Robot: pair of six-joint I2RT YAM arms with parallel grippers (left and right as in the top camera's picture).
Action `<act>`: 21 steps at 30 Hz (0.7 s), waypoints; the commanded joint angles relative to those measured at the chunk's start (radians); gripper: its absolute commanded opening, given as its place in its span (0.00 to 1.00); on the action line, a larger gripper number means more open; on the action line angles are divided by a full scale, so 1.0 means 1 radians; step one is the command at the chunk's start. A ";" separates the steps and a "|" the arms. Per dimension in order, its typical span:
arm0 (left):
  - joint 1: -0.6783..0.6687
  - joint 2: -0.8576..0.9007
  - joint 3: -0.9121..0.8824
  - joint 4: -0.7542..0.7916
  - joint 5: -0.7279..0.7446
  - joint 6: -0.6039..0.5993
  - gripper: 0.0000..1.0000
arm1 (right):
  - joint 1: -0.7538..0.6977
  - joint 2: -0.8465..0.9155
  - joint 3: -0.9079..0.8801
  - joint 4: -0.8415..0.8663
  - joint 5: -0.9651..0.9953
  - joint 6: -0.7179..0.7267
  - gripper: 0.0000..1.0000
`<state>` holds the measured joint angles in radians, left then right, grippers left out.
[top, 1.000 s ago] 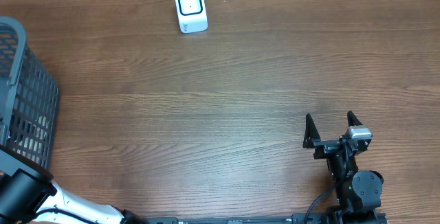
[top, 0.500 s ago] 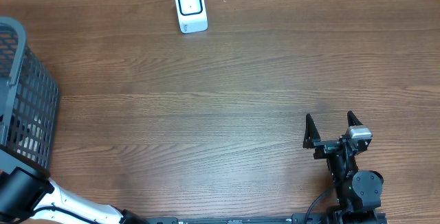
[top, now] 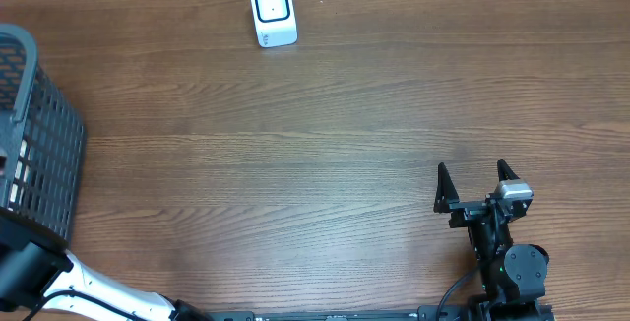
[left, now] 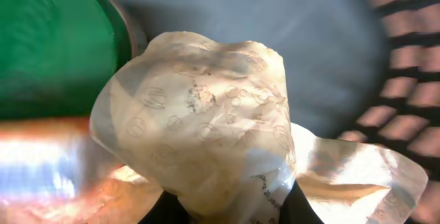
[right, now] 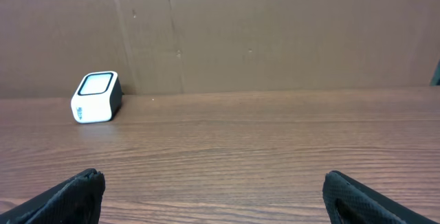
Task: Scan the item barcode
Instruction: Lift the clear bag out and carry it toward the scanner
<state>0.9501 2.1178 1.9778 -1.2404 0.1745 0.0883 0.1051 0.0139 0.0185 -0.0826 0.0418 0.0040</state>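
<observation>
Left wrist view, close range. A crumpled, translucent packet (left: 206,128) fills the frame, being lifted from the basket (left: 405,66) with a green item (left: 48,38) touching it at upper left. Only the dark tips of the left fingers (left: 168,217) show at the bottom edge. They stand close together with the packet's lower end between them, so they read as pinching the wrapper. The packet has no clear long axis: a rounded lump at centre, with a flatter flap trailing to the right. No barcode is legible on the face shown.

Overhead view. The scanner (top: 273,11) stands at the far edge of the tabletop (top: 325,144). The basket (top: 34,134), and the packet being lifted from it, are well to the left of the scanner and nearer the robot. The left arm (top: 44,277) reaches into the basket from below it. The right fingers (right: 75,195) are spread wide and hold nothing, well to the right of the scanner and on its near side.

The governing relation is that the packet is held in the left fingers, so the left arm is much the nearer. The carry to the scanner runs up out of the basket, then rightward and away from the robot. The wrapper looks soft and likely to sag, and the coded face has yet to be found.
</observation>
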 commanded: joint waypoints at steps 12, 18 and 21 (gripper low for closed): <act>-0.040 -0.007 0.413 -0.116 0.466 -0.013 0.04 | -0.003 -0.007 -0.010 0.003 0.009 -0.002 1.00; -0.027 -0.007 0.423 -0.108 0.735 -0.013 0.04 | -0.003 -0.007 -0.010 0.003 0.009 -0.002 1.00; -0.015 -0.007 0.423 -0.091 0.924 -0.014 0.04 | -0.003 -0.007 -0.010 0.003 0.009 -0.002 1.00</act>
<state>0.9165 2.1178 2.3741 -1.3472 0.8009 0.0811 0.1051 0.0139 0.0185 -0.0830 0.0414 0.0036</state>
